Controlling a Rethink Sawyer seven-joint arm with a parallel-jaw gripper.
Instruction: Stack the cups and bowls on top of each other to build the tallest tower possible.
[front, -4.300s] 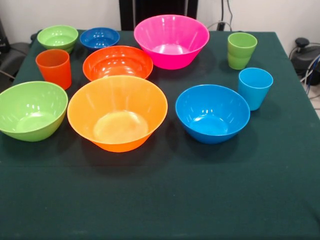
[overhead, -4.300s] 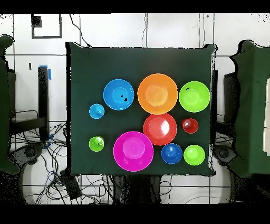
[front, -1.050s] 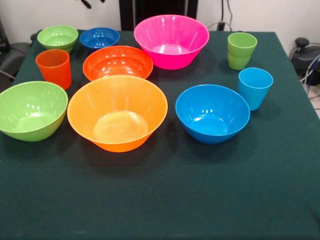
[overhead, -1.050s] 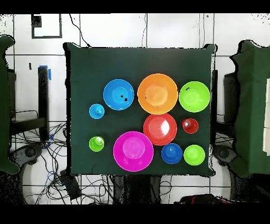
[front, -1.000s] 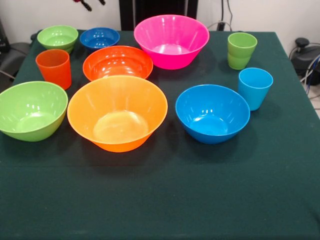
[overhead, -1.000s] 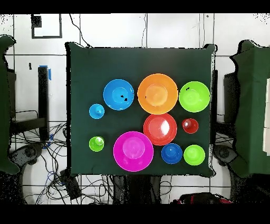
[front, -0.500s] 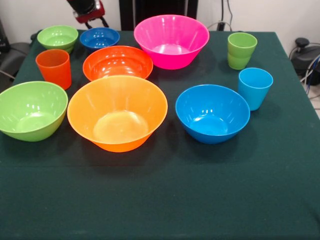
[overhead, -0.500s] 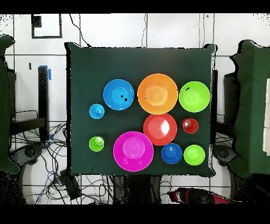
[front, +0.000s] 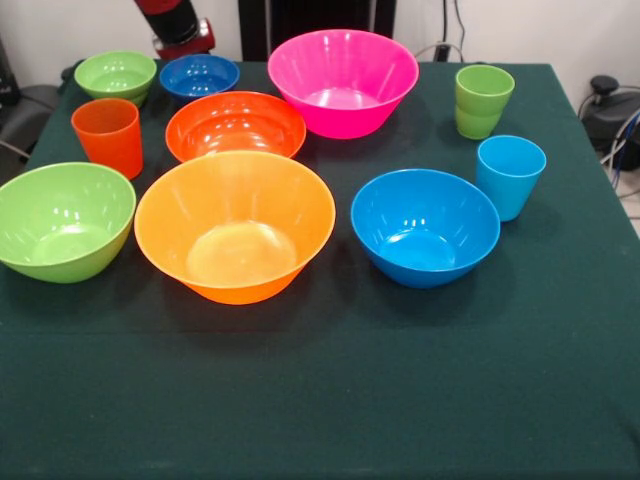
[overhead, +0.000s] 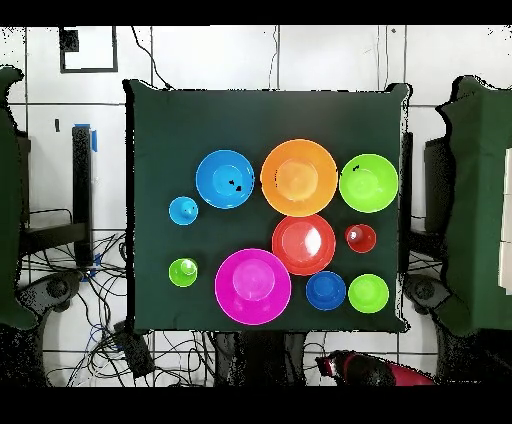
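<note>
Nearest on the table, past a bare strip of green cloth: orange bowl, widest of the front row, with lime bowl just beside it on the picture's left and blue bowl near on the right, all upright, mouths up. Next back: blue cup close by the blue bowl's far right, orange cup behind the lime bowl, red bowl right behind the orange bowl, rims close, contact hard to judge. Further back: green cup near the right edge, pink bowl large and deep at centre, then small green bowl and navy bowl side by side at the far left. Nothing stacked on anything yet. Judged by gloss and thin walls: light, stiff, slick plastic, not fragile but quick to skid or tip under a sideways push. Flared bowl walls a poor place for a side squeeze, likely to squirt upward out of the grip; better a pinch over the rim, one side inside and one outside, and a straight lift. Cups narrow and only slightly tapered, so probably fit to take across the body or at the rim. Farthest of all, above the navy bowl's far edge: gripper on the red arm, carrying nothing that shows; no telling how far open it stands. Overhead, only the arm's end just off the table's base-side edge.
</note>
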